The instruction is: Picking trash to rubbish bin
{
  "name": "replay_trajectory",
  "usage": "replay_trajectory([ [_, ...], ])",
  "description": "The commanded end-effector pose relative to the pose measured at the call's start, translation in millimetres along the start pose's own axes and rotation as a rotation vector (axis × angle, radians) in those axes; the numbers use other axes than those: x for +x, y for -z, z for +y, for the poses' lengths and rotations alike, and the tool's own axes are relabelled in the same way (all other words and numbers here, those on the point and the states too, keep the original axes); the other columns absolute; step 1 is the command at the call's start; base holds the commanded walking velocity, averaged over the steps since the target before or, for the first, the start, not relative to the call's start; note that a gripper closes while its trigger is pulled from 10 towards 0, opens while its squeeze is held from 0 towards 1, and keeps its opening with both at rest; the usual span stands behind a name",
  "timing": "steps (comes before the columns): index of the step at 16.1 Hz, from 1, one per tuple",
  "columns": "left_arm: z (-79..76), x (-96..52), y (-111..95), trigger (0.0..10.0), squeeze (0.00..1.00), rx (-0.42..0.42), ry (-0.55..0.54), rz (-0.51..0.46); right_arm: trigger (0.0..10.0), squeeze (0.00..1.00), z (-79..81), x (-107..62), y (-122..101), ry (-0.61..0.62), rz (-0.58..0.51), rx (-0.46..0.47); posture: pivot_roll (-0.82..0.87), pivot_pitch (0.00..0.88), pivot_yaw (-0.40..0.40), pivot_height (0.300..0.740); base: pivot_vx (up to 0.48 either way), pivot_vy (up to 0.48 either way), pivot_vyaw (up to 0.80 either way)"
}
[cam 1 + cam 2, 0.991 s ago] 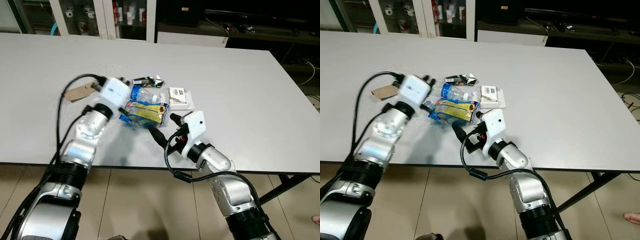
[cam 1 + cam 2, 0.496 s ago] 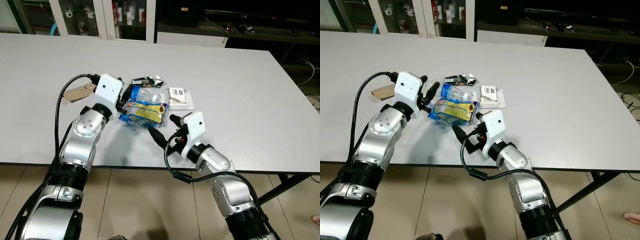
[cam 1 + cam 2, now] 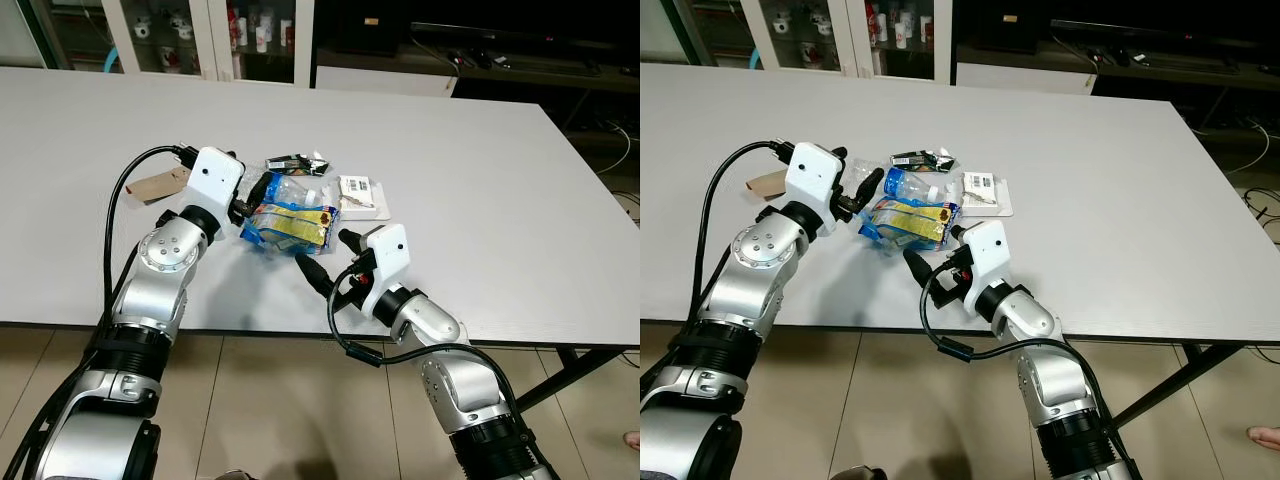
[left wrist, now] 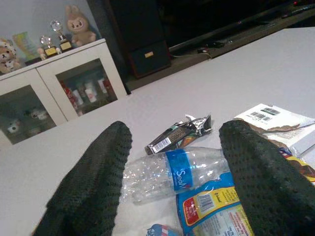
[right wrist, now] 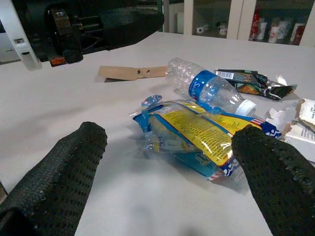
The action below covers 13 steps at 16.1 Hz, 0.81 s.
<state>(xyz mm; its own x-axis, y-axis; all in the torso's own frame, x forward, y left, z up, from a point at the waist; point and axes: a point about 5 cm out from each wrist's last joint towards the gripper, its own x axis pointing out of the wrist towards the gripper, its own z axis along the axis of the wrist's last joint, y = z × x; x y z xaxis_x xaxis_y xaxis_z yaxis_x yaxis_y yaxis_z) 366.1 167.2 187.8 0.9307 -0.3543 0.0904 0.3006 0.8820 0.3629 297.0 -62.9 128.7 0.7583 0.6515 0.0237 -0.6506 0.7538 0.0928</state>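
Trash pile sits mid-counter: crushed plastic bottle (image 3: 290,190) with blue label, yellow-blue snack bag (image 3: 288,226) just in front of it, dark foil wrapper (image 3: 295,162) behind, white carton (image 3: 360,195) beside, brown cardboard tag (image 3: 160,184) apart on the left. Left tool (image 3: 256,190) is open, fingers held well above the table, not yet around the bottle. Right tool (image 3: 322,258) is open, near the bag's front edge. To do it well: likely lower the left tool round the bottle body, close gently since it is crushed and slippery, lift clear of the bag. Versus a second ago: left arm has turned a little and steadied near the bottle; right tool unchanged.
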Motion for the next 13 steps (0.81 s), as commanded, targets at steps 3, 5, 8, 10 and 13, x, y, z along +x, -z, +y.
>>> replay_trajectory([
  [3,-5.2,0.1,-3.0,10.0,1.0,-0.078,0.005,-0.019,10.0,0.0,-0.6,0.6,-2.8,-0.009,-0.017,-0.014,-0.04,0.012,-0.037,0.74,0.0,0.0,0.0],
  [5,-7.0,0.1,-3.3,10.0,1.0,-0.098,0.011,-0.024,10.0,0.0,-0.9,0.3,-2.4,-0.009,-0.015,-0.014,-0.04,0.01,-0.038,0.74,0.0,0.0,0.0],
  [8,-7.8,-0.1,-3.7,10.0,1.0,-0.133,0.02,-0.026,10.0,0.0,-0.8,0.6,-2.9,-0.013,-0.016,-0.015,-0.04,0.01,-0.04,0.74,0.0,0.0,0.0],
  [10,-6.9,-1.4,-3.7,10.0,1.0,-0.125,0.024,-0.024,10.0,0.0,-0.9,0.6,-3.5,-0.015,-0.016,-0.015,-0.04,0.021,-0.044,0.74,0.0,0.0,0.0],
  [13,0.3,-6.9,1.1,10.0,1.0,-0.1,0.017,0.002,10.0,0.0,-2.9,-3.7,-1.1,-0.035,0.007,-0.016,-0.04,0.04,-0.048,0.74,0.0,0.0,0.0],
])
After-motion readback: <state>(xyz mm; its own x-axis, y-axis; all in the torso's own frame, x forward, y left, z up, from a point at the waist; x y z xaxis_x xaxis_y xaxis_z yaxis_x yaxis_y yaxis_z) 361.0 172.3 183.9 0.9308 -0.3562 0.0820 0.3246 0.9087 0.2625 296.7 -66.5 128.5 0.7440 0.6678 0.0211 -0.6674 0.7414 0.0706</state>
